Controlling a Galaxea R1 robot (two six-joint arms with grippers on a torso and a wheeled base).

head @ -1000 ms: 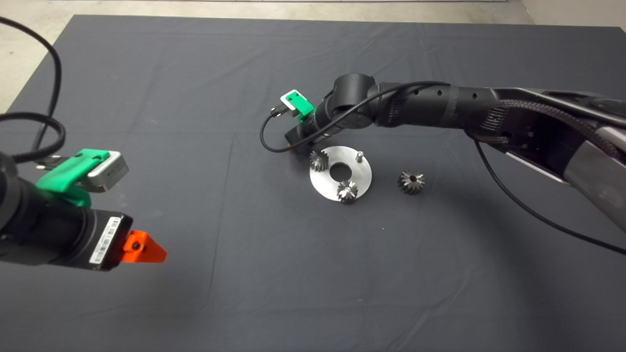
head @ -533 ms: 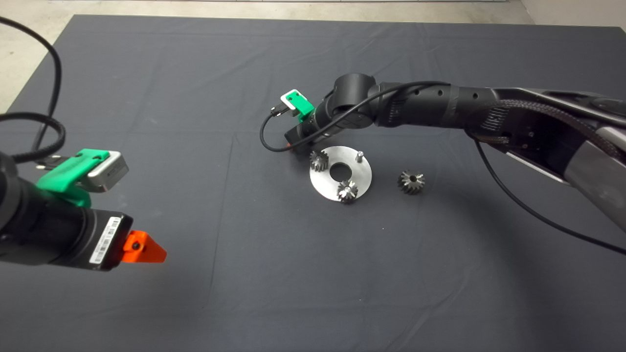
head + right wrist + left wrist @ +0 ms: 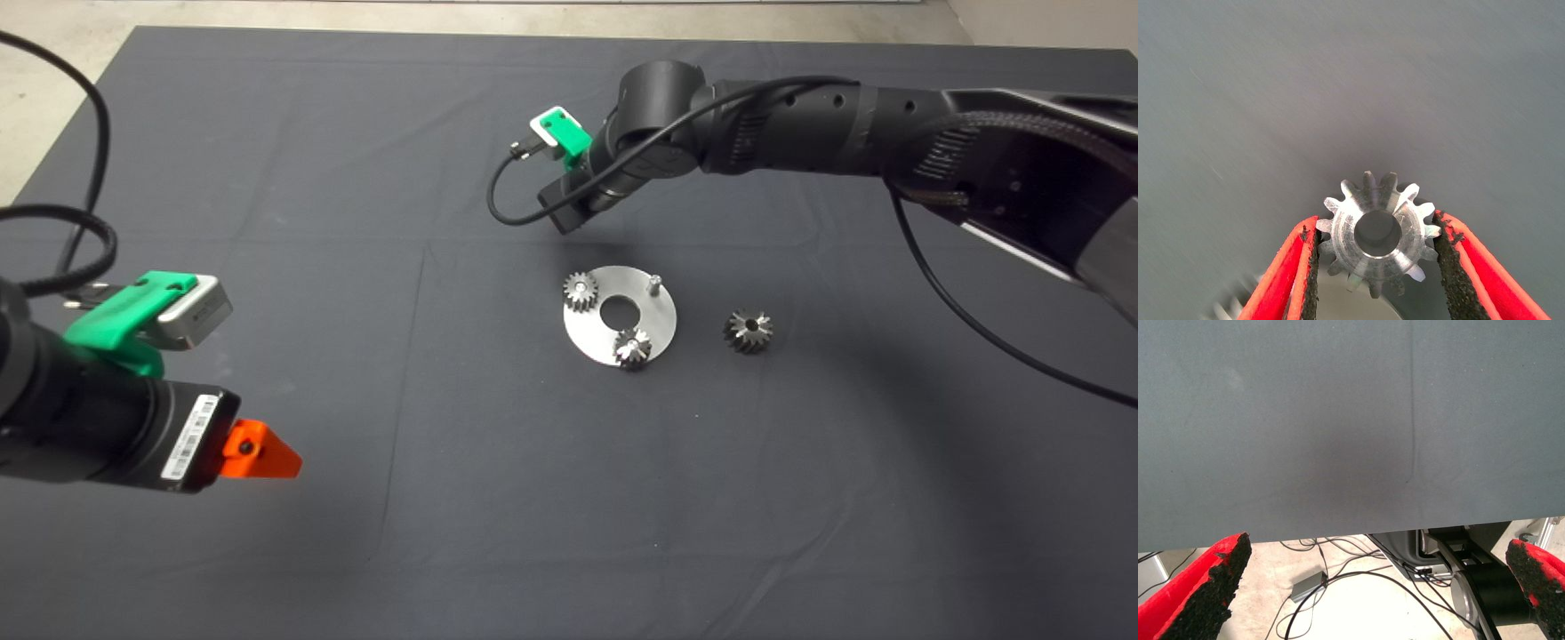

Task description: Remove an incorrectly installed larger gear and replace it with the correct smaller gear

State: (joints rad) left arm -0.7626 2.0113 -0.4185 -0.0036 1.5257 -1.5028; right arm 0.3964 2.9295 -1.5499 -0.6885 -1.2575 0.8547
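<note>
Overhead, the right gripper (image 3: 564,216) hangs above the desk's dark mat (image 3: 267,178), just beyond the round steel plate (image 3: 653,324). The plate carries a pale gear with a shiny pin (image 3: 580,292), a gear with a star-like centre (image 3: 632,348) and one bare pin (image 3: 653,284). The larger gear (image 3: 748,331) lies on the mat beside the plate, already off. The left gripper (image 3: 262,452) waits at the lower left edge.

From the left wrist, that gripper's jaws stand wide apart with nothing between them, over bare mat and floor cables.

From the right wrist, the jaws are clenched on the smaller gear (image 3: 1378,233) – the pads (image 3: 1446,257) bear only on tooth tips at either side, bore facing the camera.

That thin hold is probably the main risk: a nudge against the bare pin could tilt the gear or squeeze it out. The bore looks small, so a slight offset would likely land it on the pin's top rather than over it – and its teeth may clash with the two neighbours. The plate seems to lie loose, so a downward shove could shift it.
</note>
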